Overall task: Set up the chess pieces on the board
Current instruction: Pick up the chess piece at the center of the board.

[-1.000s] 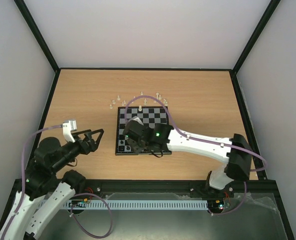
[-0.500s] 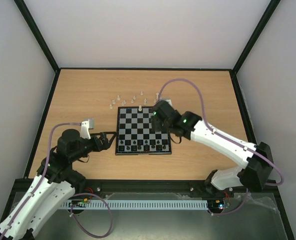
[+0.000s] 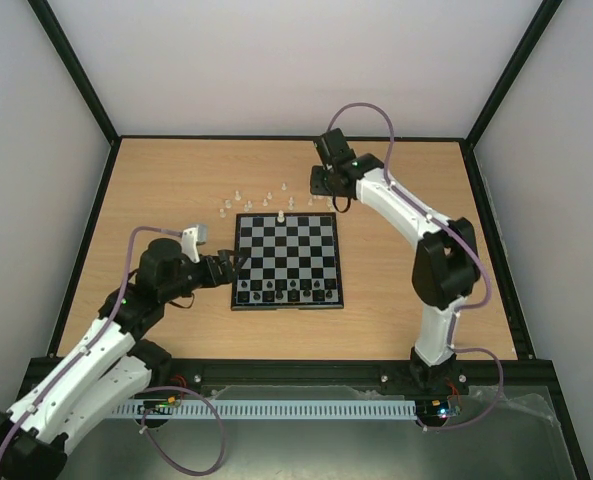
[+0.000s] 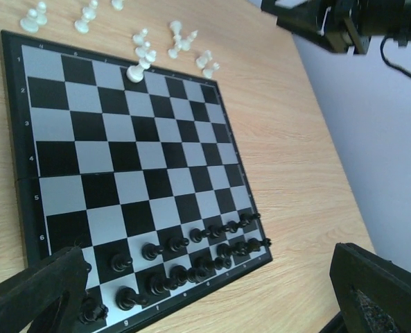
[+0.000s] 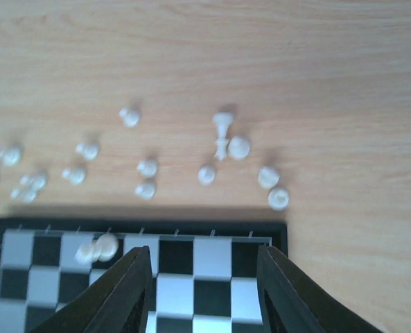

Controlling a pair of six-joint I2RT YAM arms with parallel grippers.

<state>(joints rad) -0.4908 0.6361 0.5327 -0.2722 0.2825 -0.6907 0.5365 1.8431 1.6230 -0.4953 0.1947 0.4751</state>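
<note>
The board (image 3: 298, 246) lies mid-table. Black chess pieces (image 3: 288, 291) fill its two near rows; the left wrist view shows them (image 4: 191, 253) upright. One white piece (image 3: 281, 216) stands on the far row, also visible as a white piece (image 4: 134, 71) and, blurred, a white piece (image 5: 98, 248). Several white pieces (image 3: 266, 198) are scattered on the table just beyond the far edge, among them a cluster (image 5: 222, 139). My left gripper (image 3: 233, 268) is open at the board's left edge, empty. My right gripper (image 3: 323, 196) hovers open over the far right corner, holding nothing.
Wooden tabletop (image 3: 176, 180) ringed by a black frame, with white walls close around. The right arm (image 3: 416, 215) stretches along the board's right side, its purple cable looping above. In the left wrist view the right arm (image 4: 344, 21) hangs at the top right.
My right arm swung from over the board across to beyond its far right corner. My left arm moved right, toward the board's left edge.
</note>
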